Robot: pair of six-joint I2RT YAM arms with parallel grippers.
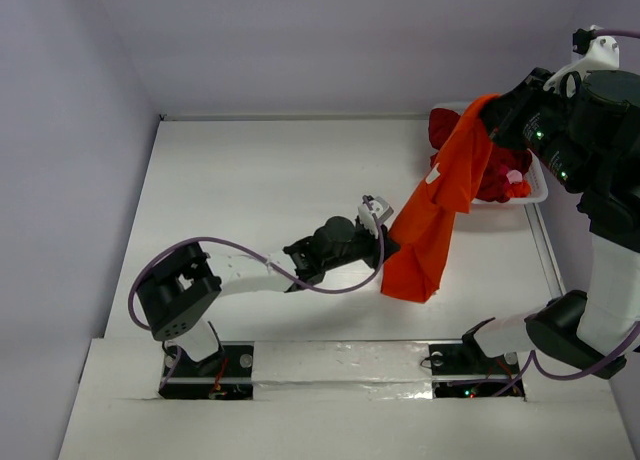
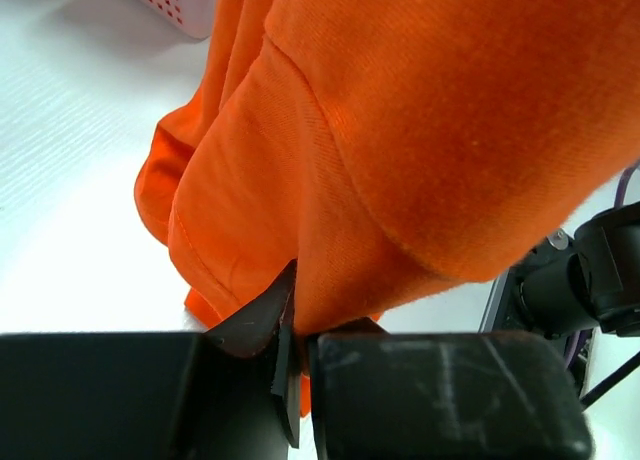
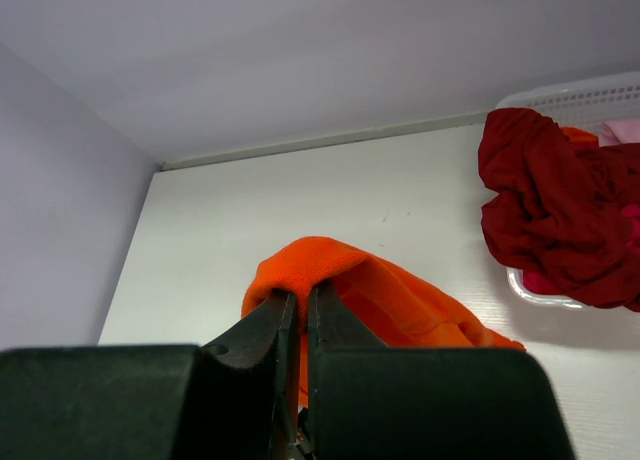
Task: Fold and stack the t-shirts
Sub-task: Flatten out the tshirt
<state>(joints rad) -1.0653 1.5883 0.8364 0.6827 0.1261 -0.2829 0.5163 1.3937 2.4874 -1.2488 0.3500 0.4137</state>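
A bright orange-red t-shirt [image 1: 440, 205] hangs in a long drape from high at the right down to the table. My right gripper [image 1: 497, 118] is raised above the basket and shut on the shirt's top fold [image 3: 315, 260]. My left gripper [image 1: 386, 248] reaches in low from the left and is shut on the shirt's lower side edge [image 2: 330, 280]. The shirt's bottom hem [image 1: 410, 280] bunches on the table. A dark crimson t-shirt [image 1: 495, 170] lies crumpled in the basket, seen also in the right wrist view as a crimson heap [image 3: 555, 210] beside a bit of pink cloth [image 3: 620, 130].
The white lattice basket [image 1: 535, 195] stands at the table's back right corner. Walls close the table on the left and at the back. A purple cable [image 1: 200, 250] loops over the left arm. A raised strip [image 1: 350, 352] runs along the table's near edge.
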